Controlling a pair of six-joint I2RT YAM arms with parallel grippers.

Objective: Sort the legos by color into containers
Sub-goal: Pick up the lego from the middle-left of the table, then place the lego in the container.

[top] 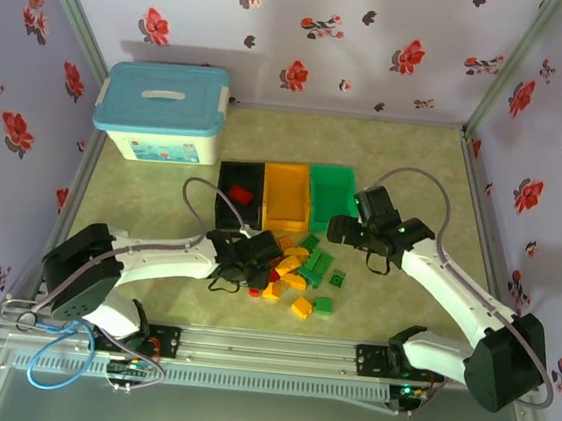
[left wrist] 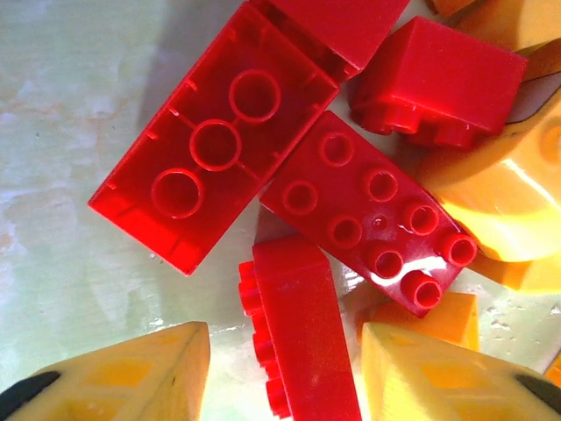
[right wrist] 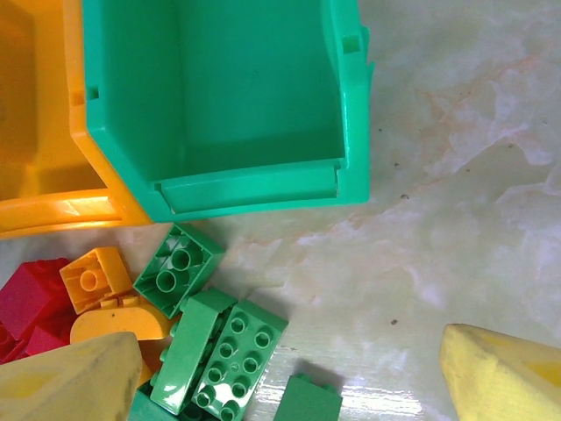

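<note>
yellow left fingers (left wrist: 131,373) stand spread either side of a red brick (left wrist: 302,333), not clamping it, among other red legos (left wrist: 210,149) on the bench (left wrist: 61,132). right fingers (right wrist: 504,373) hang wide apart over green bricks (right wrist: 241,355) just beside the green bin (right wrist: 351,114).

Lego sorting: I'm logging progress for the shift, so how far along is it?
Barely begun. Done: one red lego lies in the black bin. In hand: nothing gripped; the open left gripper straddles a red brick. Remaining: the mixed pile; the green bin is empty.
</note>
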